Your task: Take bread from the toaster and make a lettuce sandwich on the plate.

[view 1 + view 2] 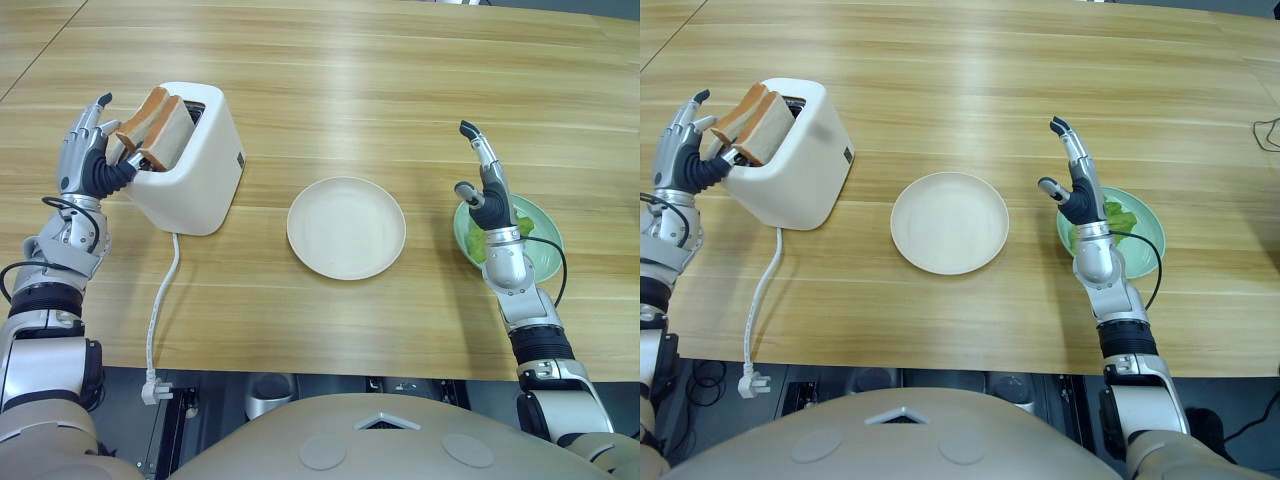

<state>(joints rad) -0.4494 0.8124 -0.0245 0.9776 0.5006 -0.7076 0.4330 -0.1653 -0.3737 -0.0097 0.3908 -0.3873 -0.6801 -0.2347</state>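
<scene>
The pale wooden bench [400, 80] runs the full width of the scene and carries everything. On its left part stands a white boxy toaster [205, 170], set at an angle so that its slots tip toward the left edge. Near the middle of the bench, to the right of the toaster and apart from it, lies a round cream plate [346, 228], flat and with nothing on it. Further right, well apart from the plate, sits a light green bowl [1150, 235].

The left robot hand [88, 150] is raised at the toaster's left end, right against the bread. It has not closed on a slice yet; its fingers are still spread. The right robot hand [492, 190] is held upright over the left rim of the green bowl, spread wide open with its thumb out to the side, and it holds nothing.

Two toasted bread slices [160, 125], brown-crusted, stick up out of the toaster's slots side by side and lean left toward the left robot hand. Green lettuce leaves [1122, 218] lie in the bowl, partly hidden by the right robot hand. A white power cord [160, 300] trails from the toaster's base toward the near edge of the bench, and its plug hangs just past that edge.
</scene>
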